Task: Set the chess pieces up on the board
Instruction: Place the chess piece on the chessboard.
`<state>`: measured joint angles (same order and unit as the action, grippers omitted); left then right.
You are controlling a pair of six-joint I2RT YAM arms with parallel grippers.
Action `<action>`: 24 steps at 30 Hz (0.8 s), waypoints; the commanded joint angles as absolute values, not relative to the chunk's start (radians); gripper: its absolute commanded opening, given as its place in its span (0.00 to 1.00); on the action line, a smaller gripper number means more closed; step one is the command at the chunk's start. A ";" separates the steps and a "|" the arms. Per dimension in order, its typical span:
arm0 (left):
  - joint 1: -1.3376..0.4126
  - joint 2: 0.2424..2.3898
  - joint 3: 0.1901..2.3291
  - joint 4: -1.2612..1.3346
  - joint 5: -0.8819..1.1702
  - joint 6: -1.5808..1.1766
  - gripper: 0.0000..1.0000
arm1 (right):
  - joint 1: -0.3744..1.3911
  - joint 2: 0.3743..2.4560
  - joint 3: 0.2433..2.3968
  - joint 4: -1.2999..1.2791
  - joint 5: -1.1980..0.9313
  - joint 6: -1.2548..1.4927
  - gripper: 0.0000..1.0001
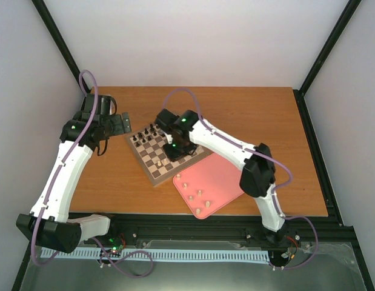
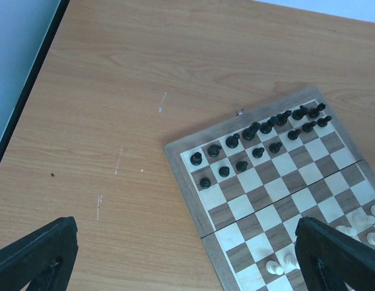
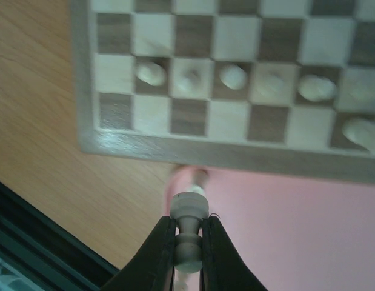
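Grips one pale chess piece (image 3: 189, 207) by the neck in the clamped right claw (image 3: 188, 242), over a pink tray (image 3: 296, 230) corner, just off the near edge of the board (image 3: 235, 154). Holds left claw (image 2: 187, 254) spread wide above the desk (image 2: 145, 73), by the board's dark-piece corner, free wood to its left.

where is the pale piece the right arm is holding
Right wrist view, bottom centre: the pale piece is pinched in the right gripper, seen against a corner of the pink tray, just below the board.
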<state>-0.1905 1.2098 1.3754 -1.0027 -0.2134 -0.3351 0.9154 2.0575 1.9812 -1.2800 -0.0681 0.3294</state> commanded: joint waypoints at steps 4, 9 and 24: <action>-0.184 1.212 1.429 -1.001 -0.234 -0.305 1.00 | 0.989 2.290 2.335 -1.363 -0.160 0.241 0.03; -0.184 1.216 1.456 -1.005 -0.268 -0.312 1.00 | 0.996 2.370 2.400 -1.362 -0.221 0.224 0.03; -0.184 1.239 1.544 -1.011 -0.300 -0.322 1.00 | 0.999 2.459 2.387 -1.280 -0.303 0.158 0.04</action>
<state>-0.1905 1.2308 1.5024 -1.0039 -0.2882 -0.3244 0.9939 2.4367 2.3688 -1.3163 -0.2863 0.1864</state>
